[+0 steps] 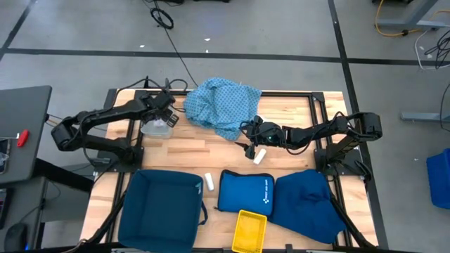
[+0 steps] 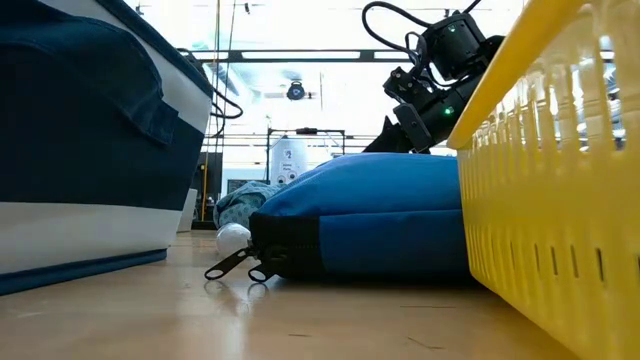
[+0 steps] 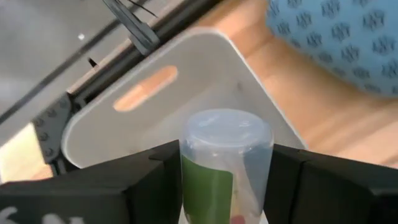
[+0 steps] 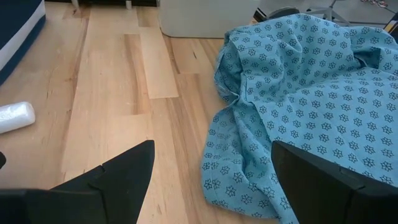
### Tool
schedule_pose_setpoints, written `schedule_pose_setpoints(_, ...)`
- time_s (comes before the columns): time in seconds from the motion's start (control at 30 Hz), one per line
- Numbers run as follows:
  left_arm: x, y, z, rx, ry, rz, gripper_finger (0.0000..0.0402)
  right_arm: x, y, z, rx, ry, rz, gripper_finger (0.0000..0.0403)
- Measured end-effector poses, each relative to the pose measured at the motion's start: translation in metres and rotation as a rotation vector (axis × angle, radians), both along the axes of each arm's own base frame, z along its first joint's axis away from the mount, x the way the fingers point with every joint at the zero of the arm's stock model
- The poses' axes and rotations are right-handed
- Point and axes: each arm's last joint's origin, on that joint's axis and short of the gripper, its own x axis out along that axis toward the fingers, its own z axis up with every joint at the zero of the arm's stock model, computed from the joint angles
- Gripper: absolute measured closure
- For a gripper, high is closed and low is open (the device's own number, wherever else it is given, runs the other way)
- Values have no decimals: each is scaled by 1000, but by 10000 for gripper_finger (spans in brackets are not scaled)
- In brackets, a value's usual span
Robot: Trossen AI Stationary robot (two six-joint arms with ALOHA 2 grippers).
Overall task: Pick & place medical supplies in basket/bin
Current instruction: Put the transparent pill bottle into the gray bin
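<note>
Two dark arms reached over the wooden table [image 1: 176, 151] from opposite sides. At the far left, the left gripper [image 3: 227, 186] hung above a small white bin [image 3: 186, 93] with a slot handle, its fingers [image 3: 146, 177] clamped on a clear plastic vial with a green label [image 3: 225, 163], which stood upright between them. Just beside that bin lay the crumpled light-blue patterned cloth [image 1: 221, 105], spread across the far middle of the table. The right gripper [image 1: 254, 139] hovered above the table at the near edge of the cloth, its fingers [image 4: 118, 171] spread wide with nothing between them; the right wrist view showed bare wood and the cloth's hem in the gap. One white roll [image 1: 259, 156] lay just beside that gripper on its near side, and another white roll [image 1: 209, 181] lay nearer the front, between a dark blue fabric basket [image 1: 160, 209] and a bright blue zip pouch [image 1: 245, 190]. A yellow slotted basket [image 1: 249, 230] stood at the front edge, touching the pouch, and a dark blue cloth bag [image 1: 306, 204] slumped to the right of it.
</note>
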Motion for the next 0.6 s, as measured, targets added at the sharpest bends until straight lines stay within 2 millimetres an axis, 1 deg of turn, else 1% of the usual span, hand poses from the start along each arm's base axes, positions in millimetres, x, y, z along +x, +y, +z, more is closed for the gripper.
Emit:
schedule_pose_setpoints(0.2,-3,2,-7,-101,15,-37,246,0,0,0,0,0,0,69)
schedule_pose_setpoints(0.33,-1,4,-14,-138,38,-42,245,0,0,0,0,0,0,69)
schedule_pose_setpoints(0.47,0,6,-16,-100,70,-14,240,0,0,0,0,0,0,69)
schedule_pose_setpoints(0.6,-1,8,-16,-53,107,21,216,0,0,0,0,0,0,69)
